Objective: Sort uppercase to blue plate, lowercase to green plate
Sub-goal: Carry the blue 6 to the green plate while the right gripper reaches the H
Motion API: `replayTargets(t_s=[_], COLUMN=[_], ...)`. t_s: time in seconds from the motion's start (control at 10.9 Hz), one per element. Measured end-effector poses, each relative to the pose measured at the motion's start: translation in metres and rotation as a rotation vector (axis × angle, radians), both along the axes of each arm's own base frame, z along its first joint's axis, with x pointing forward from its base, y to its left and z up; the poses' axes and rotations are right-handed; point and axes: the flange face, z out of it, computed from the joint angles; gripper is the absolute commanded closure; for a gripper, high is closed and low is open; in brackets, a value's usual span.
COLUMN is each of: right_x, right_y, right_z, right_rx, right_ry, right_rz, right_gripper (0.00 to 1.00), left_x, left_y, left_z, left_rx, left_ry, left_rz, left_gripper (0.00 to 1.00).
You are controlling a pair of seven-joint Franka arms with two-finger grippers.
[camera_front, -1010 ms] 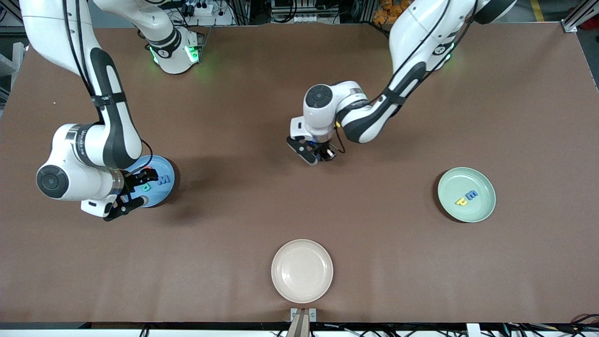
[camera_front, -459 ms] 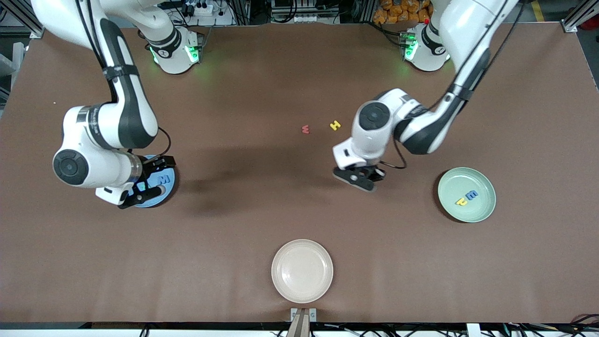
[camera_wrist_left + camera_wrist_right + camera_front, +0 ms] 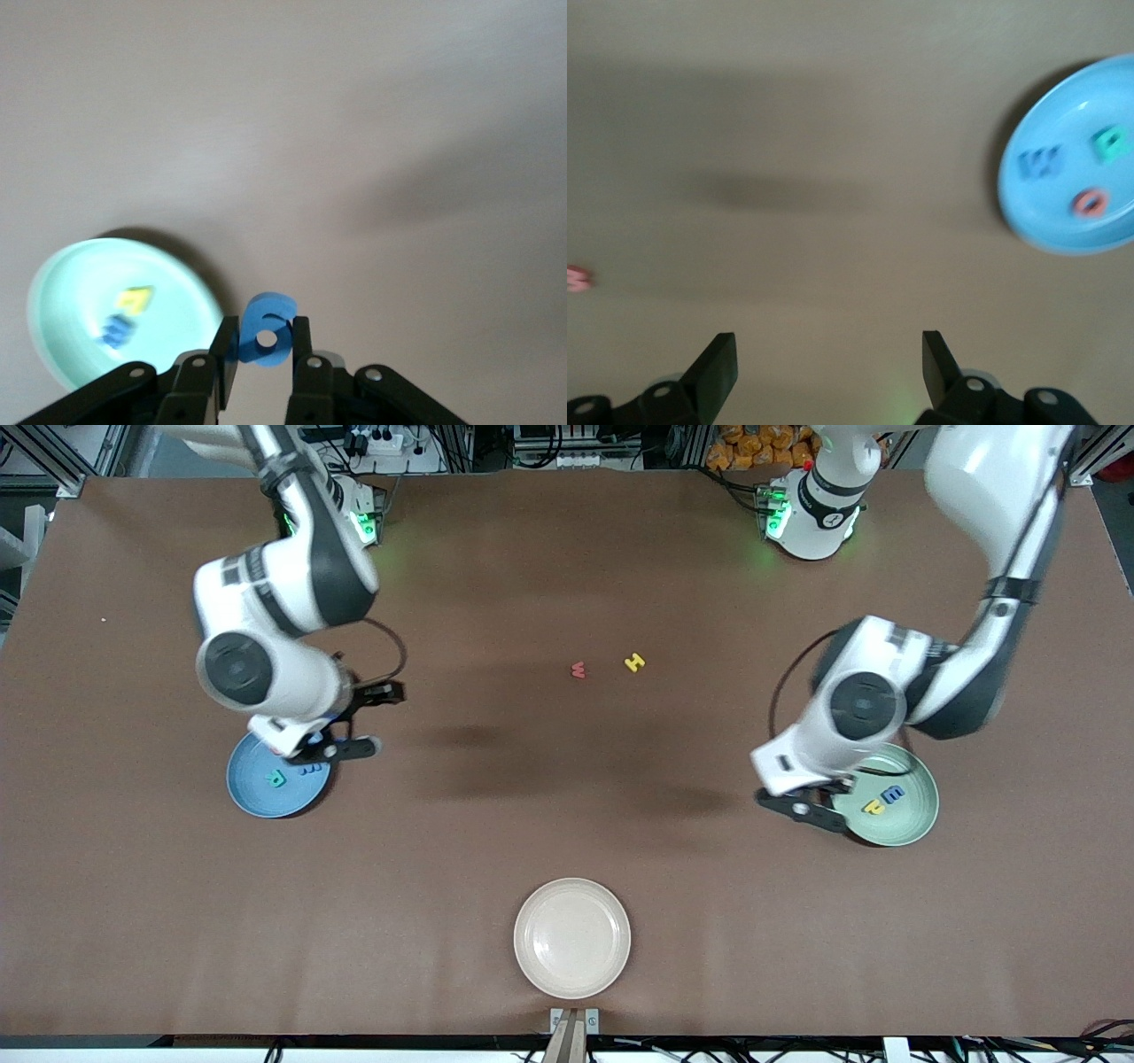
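My left gripper (image 3: 819, 797) is shut on a blue lowercase letter (image 3: 266, 329) and hangs over the table at the rim of the green plate (image 3: 917, 828). A yellow letter (image 3: 873, 807) and a blue letter (image 3: 892, 794) lie in that plate. My right gripper (image 3: 372, 720) is open and empty, up over the table beside the blue plate (image 3: 252, 793). That plate holds a teal R (image 3: 275, 779), a blue W (image 3: 1038, 163) and a red O (image 3: 1090, 203). A red lowercase w (image 3: 578, 670) and a yellow H (image 3: 634, 662) lie side by side mid-table.
A cream plate (image 3: 571, 937) with nothing in it sits near the table's front edge, nearer the front camera than the two loose letters. Both arm bases stand along the table's back edge.
The left arm swung from mid-table to the green plate with the blue letter in its grip, uncovering the w and H. The right gripper rose off the blue plate toward mid-table, still open.
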Motion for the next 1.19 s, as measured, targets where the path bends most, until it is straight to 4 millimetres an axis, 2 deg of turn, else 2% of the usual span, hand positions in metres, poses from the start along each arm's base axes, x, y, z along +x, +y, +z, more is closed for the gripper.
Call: replayTargets(t_s=[0.18, 0.37, 0.46, 0.64, 0.92, 1.01, 1.1, 1.19], right_x=[-0.043, -0.082, -0.098, -0.122, -0.161, -0.173, -0.183, -0.188], right_y=[0.081, 0.14, 0.166, 0.207, 0.27, 0.287, 0.301, 0.31], right_z=[0.015, 0.022, 0.024, 0.017, -0.021, -0.039, -0.06, -0.08], right_rx=[-0.05, -0.06, -0.049, -0.035, 0.009, 0.024, 0.031, 0.033], right_ry=[-0.035, -0.056, -0.078, -0.129, -0.158, -0.154, -0.165, -0.182], right_rz=[-0.089, -0.204, -0.267, -0.389, -0.536, -0.566, -0.598, -0.626], right_gripper=[0.07, 0.07, 0.07, 0.07, 0.07, 0.08, 0.09, 0.09], left_x=[0.014, 0.018, 0.017, 0.01, 0.0, -0.003, -0.005, -0.005], left_y=[0.078, 0.134, 0.153, 0.175, 0.208, 0.214, 0.218, 0.219], left_z=[-0.005, -0.015, -0.02, -0.043, -0.101, -0.115, -0.124, -0.129], left_rx=[-0.01, -0.036, -0.043, -0.035, -0.038, -0.039, -0.04, -0.042], left_ry=[0.04, 0.079, 0.096, 0.138, 0.15, 0.158, 0.166, 0.167], left_rz=[-0.02, -0.023, -0.027, -0.01, -0.009, -0.005, 0.0, 0.001], left_gripper=[1.0, 1.0, 1.0, 1.0, 1.0, 0.93, 0.52, 0.01])
